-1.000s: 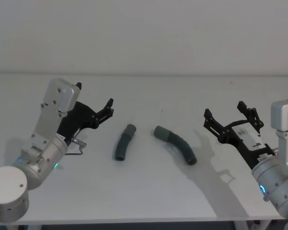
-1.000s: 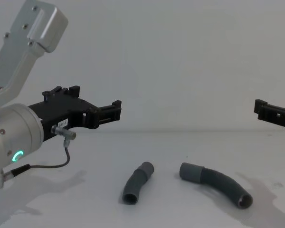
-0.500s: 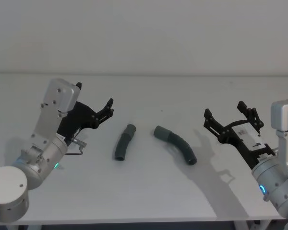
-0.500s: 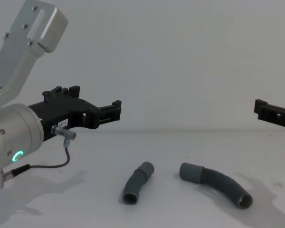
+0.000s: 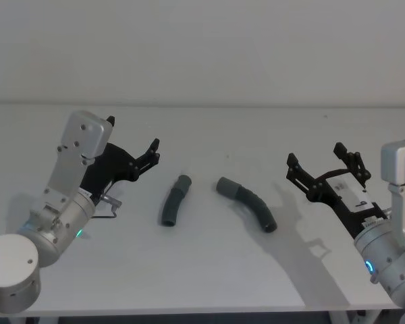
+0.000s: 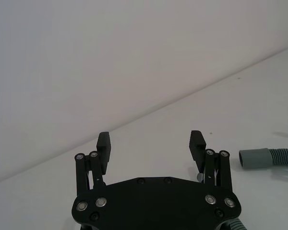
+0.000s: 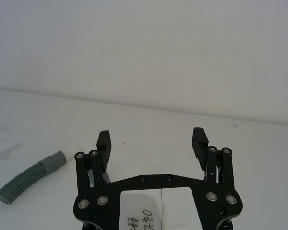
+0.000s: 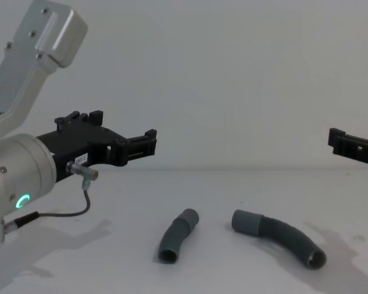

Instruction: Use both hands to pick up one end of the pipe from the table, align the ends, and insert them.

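Two dark grey ribbed pipe pieces lie apart on the white table [image 5: 209, 270]. The short piece [image 5: 173, 201] [image 8: 176, 236] is on the left and the longer curved piece [image 5: 246, 200] [image 8: 279, 237] on the right. Their far cuffs [image 5: 183, 182] [image 5: 224, 185] point roughly toward each other with a gap between. My left gripper [image 5: 132, 133] [image 8: 124, 128] [image 6: 150, 140] hovers open, left of the short piece. To the right of the long piece my right gripper [image 5: 315, 154] [image 7: 152, 140] hovers open too. Neither touches a pipe. Each wrist view catches a pipe piece [image 6: 269, 158] [image 7: 31, 177] off to the side.
A thin grey cable [image 8: 80, 202] loops under my left wrist, whose ring [image 8: 23, 200] glows green. A plain wall stands behind the table's far edge [image 5: 202, 104]. One finger of my right gripper [image 8: 346, 144] enters the chest view from its right edge.
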